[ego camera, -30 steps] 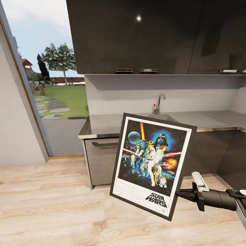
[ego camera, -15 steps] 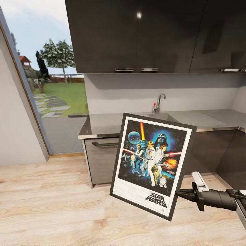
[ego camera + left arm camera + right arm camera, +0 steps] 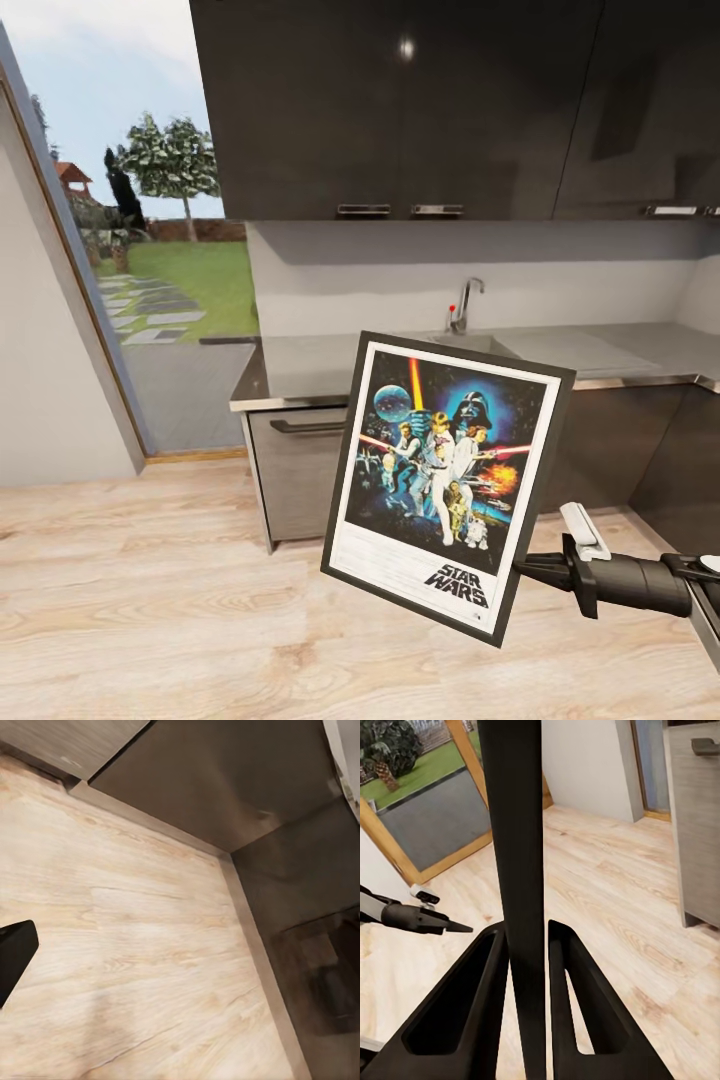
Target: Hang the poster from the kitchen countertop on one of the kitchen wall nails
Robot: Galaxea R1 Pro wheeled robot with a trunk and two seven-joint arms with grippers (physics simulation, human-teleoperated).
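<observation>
Two fingers of the right gripper pinch the poster by its right edge, holding it upright above the floor, near the countertop, ready for hanging.

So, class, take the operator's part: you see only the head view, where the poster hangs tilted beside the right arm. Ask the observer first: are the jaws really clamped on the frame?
Observer: Yes. In the right wrist view the poster is seen edge-on, and its black frame runs straight between the right gripper fingers, which press on both sides.
Operator: And where is the left arm?
Observer: The right wrist view catches the left gripper low over the wooden floor, with nothing in it.
Operator: What lies below that arm?
Observer: The left wrist view looks down at floorboards meeting the foot of a dark cabinet.
</observation>
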